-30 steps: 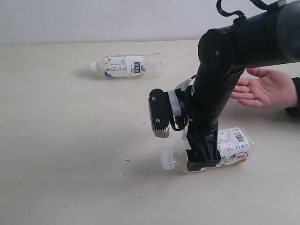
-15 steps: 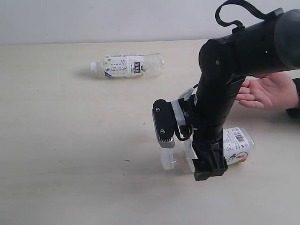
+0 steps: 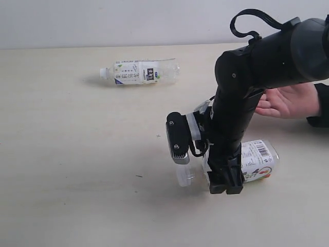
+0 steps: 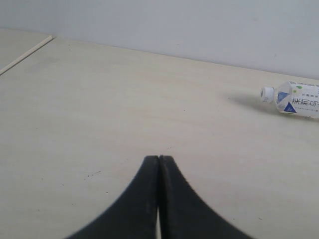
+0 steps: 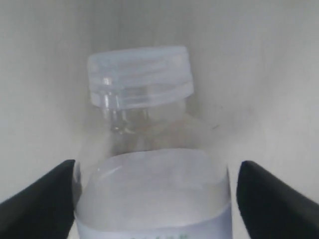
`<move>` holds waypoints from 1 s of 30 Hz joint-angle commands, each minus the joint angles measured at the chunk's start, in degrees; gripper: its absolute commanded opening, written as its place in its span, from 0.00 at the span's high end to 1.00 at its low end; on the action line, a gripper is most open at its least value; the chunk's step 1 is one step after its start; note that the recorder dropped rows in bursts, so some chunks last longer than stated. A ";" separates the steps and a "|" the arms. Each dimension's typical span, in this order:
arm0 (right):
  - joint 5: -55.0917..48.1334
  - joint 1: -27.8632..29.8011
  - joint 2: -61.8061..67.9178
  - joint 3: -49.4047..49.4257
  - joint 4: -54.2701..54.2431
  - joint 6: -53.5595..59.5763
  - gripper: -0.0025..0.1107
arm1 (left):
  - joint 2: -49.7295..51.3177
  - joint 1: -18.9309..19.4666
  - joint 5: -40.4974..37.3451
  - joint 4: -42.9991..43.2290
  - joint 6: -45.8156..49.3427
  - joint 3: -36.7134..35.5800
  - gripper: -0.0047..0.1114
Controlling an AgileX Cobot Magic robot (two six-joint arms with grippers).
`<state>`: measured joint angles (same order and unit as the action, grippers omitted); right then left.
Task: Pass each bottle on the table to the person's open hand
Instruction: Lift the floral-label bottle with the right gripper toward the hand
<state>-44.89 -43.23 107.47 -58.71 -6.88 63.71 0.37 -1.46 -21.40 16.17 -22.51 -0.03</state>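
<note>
A clear bottle (image 3: 257, 159) with a white cap and a white barcode label lies on its side on the table (image 3: 77, 154), near the front. My right gripper (image 3: 225, 182) reaches down over its shoulder. In the right wrist view the black fingers (image 5: 279, 199) straddle the bottle (image 5: 149, 149); one touches it, the other shows a thin gap, so the gripper is open. A second white-capped bottle (image 3: 140, 71) lies far back, also seen from the left wrist (image 4: 296, 99). The person's open hand (image 3: 288, 100) waits palm-up behind my right arm. My left gripper (image 4: 159, 158) is shut and empty.
My right arm's bulky black links hang between the near bottle and the hand, partly hiding the hand's fingers. A grey wall runs along the table's far edge. The table's edge (image 4: 25, 54) shows in the left wrist view.
My right gripper has sunk lower and shifted slightly right around the near bottle. The person's hand has drawn a little to the left behind the arm.
</note>
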 commanded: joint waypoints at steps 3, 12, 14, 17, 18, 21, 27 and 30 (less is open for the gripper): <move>-1.20 -0.11 -0.03 0.12 0.34 -4.52 0.79 | -0.37 -0.34 0.09 0.02 -0.23 0.03 0.96; -2.81 -0.11 -3.93 -2.08 0.91 -24.89 0.98 | -0.37 -0.34 0.09 0.02 -0.23 0.03 0.96; -3.54 -0.11 -5.94 -3.90 3.32 -35.11 0.98 | -0.37 -0.34 0.09 0.02 -0.23 0.03 0.96; -5.92 -0.11 -8.87 -7.17 9.09 -48.71 0.98 | -0.37 -0.34 0.09 0.02 -0.23 0.03 0.96; -6.94 -0.11 -9.50 -8.05 11.55 -53.18 0.98 | -0.37 -0.34 0.09 0.02 -0.23 0.03 0.96; -11.08 -0.11 -11.04 -10.90 22.29 -65.34 0.98 | -0.37 -0.34 0.09 0.02 -0.23 0.03 0.96; -16.39 1.68 -12.28 -14.82 30.78 -78.75 0.98 | -0.37 -0.34 0.09 0.02 -0.23 0.03 0.96; -16.53 4.23 -12.28 -16.09 30.13 -82.16 0.98 | -0.37 -0.34 0.09 0.02 -0.23 0.03 0.96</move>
<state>-60.55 -41.23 95.85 -73.41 22.46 -14.53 0.37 -1.46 -21.40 16.17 -22.51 -0.03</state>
